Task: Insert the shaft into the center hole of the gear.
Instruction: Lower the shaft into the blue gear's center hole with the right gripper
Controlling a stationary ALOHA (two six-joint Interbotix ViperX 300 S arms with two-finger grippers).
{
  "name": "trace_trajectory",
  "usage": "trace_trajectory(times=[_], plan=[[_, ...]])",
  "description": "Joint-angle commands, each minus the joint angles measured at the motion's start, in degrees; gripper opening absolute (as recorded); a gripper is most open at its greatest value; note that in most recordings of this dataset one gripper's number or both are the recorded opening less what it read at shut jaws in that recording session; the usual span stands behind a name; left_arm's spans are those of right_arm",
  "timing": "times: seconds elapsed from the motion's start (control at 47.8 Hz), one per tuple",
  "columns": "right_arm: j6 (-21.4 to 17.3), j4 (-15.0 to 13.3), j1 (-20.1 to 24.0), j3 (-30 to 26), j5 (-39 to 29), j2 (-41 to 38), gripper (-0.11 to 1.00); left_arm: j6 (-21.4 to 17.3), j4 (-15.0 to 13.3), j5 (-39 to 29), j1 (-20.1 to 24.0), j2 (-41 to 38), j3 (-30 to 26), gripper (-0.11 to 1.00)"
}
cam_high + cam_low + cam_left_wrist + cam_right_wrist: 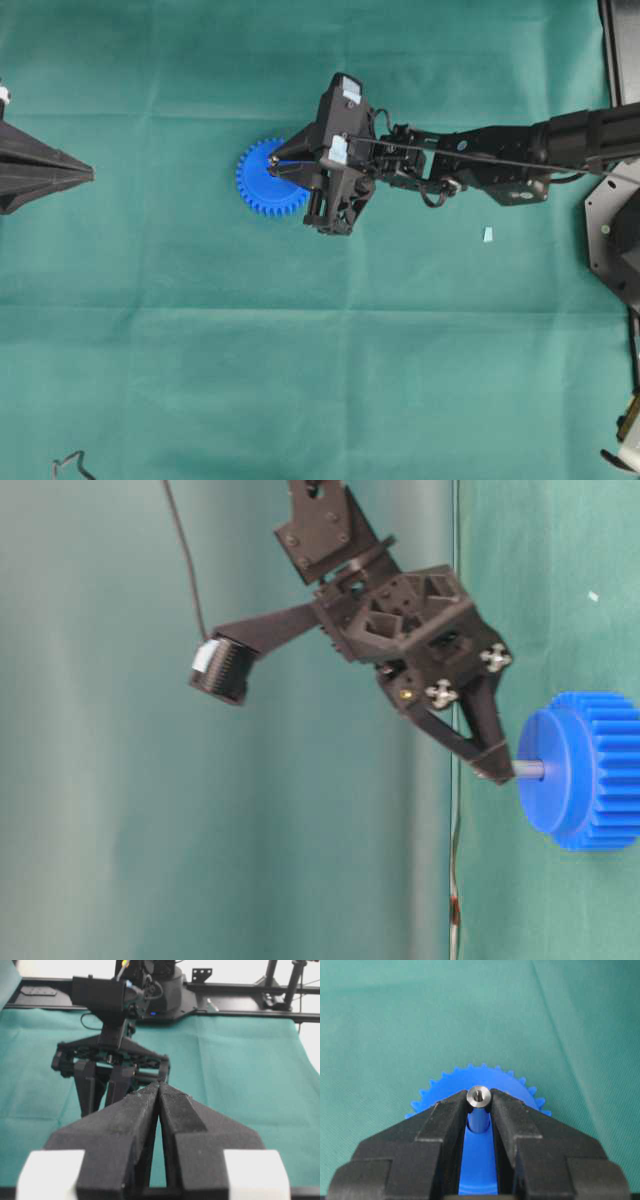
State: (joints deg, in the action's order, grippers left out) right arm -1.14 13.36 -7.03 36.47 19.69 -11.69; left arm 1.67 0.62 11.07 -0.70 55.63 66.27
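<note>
My right gripper (479,1102) clamps shaft (478,1095) — axis perpendicular to gear (590,770) face, lower end at center hole, straight beyond fingertips; left gripper (159,1091) closed, far.

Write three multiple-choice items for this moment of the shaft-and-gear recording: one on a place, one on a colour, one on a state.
1. Where does the small pale scrap lie in the overhead view?
A. On the gear
B. On the cloth, right of the gear
C. Under the left tool

2. What colour is the gear?
A. Red
B. Blue
C. Yellow

3. What is the right tool doing?
A. Shut on the shaft
B. Wide open and empty
C. Gripping the gear's teeth

Key: 1 B, the scrap sits on the green cloth below the right arm, apart from the gear. 2 B, the toothed rim is bright blue in every view that shows it. 3 A, the right wrist view shows the shaft pinched between the fingertips, and the table-level view shows it meeting the gear's face at the centre.
</note>
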Motion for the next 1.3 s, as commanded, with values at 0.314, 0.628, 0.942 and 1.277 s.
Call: trace_trajectory(times=[0.314,0.628,0.942,1.277], plan=[[-0.2,0.2,0.1,-0.6,1.8,-0.3,0.20,0.4,0.0,0.2,-0.1,-0.3,-1.6,0.00],[-0.2,0.2,0.1,-0.6,1.6,-1.6,0.20,0.4,0.1,0.2,-0.1,-0.6,-1.6,0.00],[-0.2,0.2,0.1,-0.7,1.8,-1.6,0.20,0.3,0.1,0.2,-0.1,-0.6,-1.6,0.00],[-0.2,0.2,0.1,-0.8,1.8,-1.6,0.20,0.3,0.1,0.3,-0.2,-0.6,-1.6,0.00]])
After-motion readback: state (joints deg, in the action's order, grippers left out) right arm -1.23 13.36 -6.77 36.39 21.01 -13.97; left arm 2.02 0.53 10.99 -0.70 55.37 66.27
